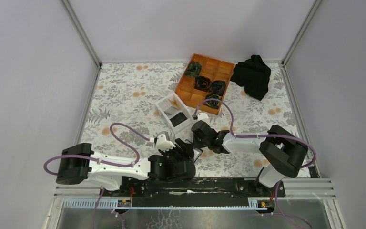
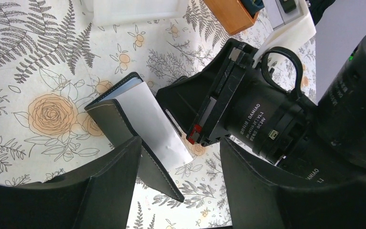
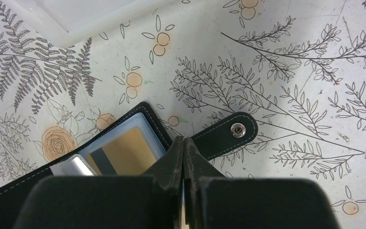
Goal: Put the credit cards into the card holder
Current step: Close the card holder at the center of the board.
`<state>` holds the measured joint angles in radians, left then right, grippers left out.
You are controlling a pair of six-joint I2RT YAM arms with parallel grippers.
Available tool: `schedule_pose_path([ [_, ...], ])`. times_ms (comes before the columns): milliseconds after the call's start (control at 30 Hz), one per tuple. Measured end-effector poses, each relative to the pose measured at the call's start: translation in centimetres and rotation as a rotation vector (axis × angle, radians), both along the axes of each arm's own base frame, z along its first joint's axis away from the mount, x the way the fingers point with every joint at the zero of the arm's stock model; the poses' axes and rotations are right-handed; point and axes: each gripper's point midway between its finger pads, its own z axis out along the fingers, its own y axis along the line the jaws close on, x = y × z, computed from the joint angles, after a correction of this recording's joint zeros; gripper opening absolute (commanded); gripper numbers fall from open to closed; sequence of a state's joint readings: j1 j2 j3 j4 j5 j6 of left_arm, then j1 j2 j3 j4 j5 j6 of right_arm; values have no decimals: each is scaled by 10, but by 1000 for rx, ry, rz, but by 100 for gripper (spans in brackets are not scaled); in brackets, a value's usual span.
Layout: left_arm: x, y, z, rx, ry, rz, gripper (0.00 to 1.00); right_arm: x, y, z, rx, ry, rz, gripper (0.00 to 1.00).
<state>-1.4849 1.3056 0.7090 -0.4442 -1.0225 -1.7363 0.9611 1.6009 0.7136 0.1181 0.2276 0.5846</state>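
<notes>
Black leather card holder [image 2: 112,121] lies open on the floral table [image 1: 124,95], at the near edge, between the 2 grippers and just in front of the white box [image 1: 164,106].

Right wrist view: a tan card [image 3: 124,152] sits in a clear sleeve of the holder, with a pale card [image 3: 74,164] in the sleeve beside it. The strap tab [image 3: 226,136] lies flat on the table, snap stud [image 3: 238,129] facing up.

Left wrist view: a white sheet [image 2: 159,126] sticks out of the holder at a slant toward the right gripper [image 3: 183,143]. I can't tell if it's a card or a page.

Right gripper: clenched, fingertips pressed together at the holder's edge next to the tab. I can't tell if anything is pinched between them.

Left gripper [image 2: 181,143]: released, fingers spread wide, hovering over the holder's near corner and gripping nothing.

Orange wooden tray [image 1: 183,86] sits further back, with dark bundles in 4 compartments. A black cloth [image 1: 252,76] is heaped to its right.
</notes>
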Motion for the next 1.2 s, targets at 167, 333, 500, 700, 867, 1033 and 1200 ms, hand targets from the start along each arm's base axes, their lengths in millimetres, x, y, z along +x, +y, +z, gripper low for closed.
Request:
schedule_pose_path([
  [167,2,0,-6,25,-11,8,69,0,0,0,1,0,0,0],
  [333,3,-1,-12,14,-14,11,70,0,0,0,2,-1,0,0],
  [500,4,2,-21,12,-24,16,70,0,0,0,3,-2,-1,0],
  [700,8,-3,-20,-15,-47,34,71,0,0,0,5,-1,-3,0],
  [867,13,-3,-20,-28,-72,60,72,0,0,0,8,2,-9,0],
  [1033,18,-2,-19,-46,-93,94,73,0,0,0,10,1,-19,0],
  [1200,23,1,-15,-100,-114,142,73,1,0,0,12,3,-26,0],
])
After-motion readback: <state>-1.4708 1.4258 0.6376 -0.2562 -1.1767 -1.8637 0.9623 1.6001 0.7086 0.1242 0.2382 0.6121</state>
